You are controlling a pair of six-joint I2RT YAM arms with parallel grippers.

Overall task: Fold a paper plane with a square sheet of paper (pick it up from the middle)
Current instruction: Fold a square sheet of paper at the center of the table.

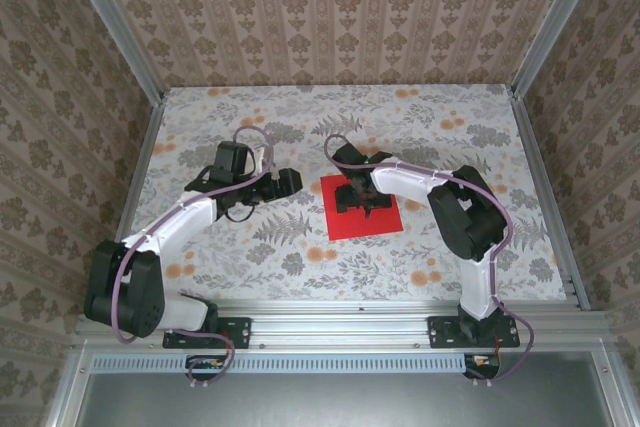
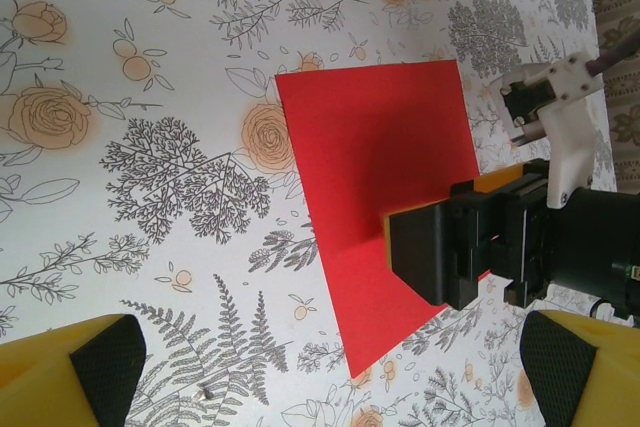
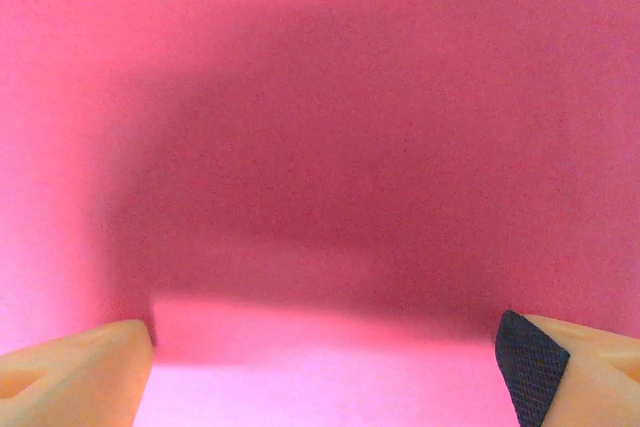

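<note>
At the near edge of the bench (image 1: 300,259), both arm bases sit bolted to a metal rail (image 1: 340,319), the left arm's on the left and the right arm's on the right. From there the left arm slants up and inward, and the left pincer (image 1: 283,183) hangs above the flower-printed surface, just left of the paper and apart from it. The left wrist view has its yellow fingers (image 2: 70,372) at the two bottom corners, spread wide with nothing between them: it is released.

The right arm rises from its base, bends at a dark elbow and reaches leftward, so that the right pincer (image 1: 358,197) stands directly over the square sheet of paper (image 1: 386,219). In the right wrist view its two tips sit far apart at the lower corners, released and grasping nothing. Red paper lies close beneath them under a broad shadow, too blurred to tell whether the tips touch it.

The sheet lies flat and unfolded on the bench, about midway between near and far edges and slightly right of centre, its sides a little skewed to the bench edges. From the left wrist camera, one black pad of the right pincer stands over its middle.

Beyond the sheet the printed surface runs on to wallpapered walls (image 1: 330,7) at the back and sides.
</note>
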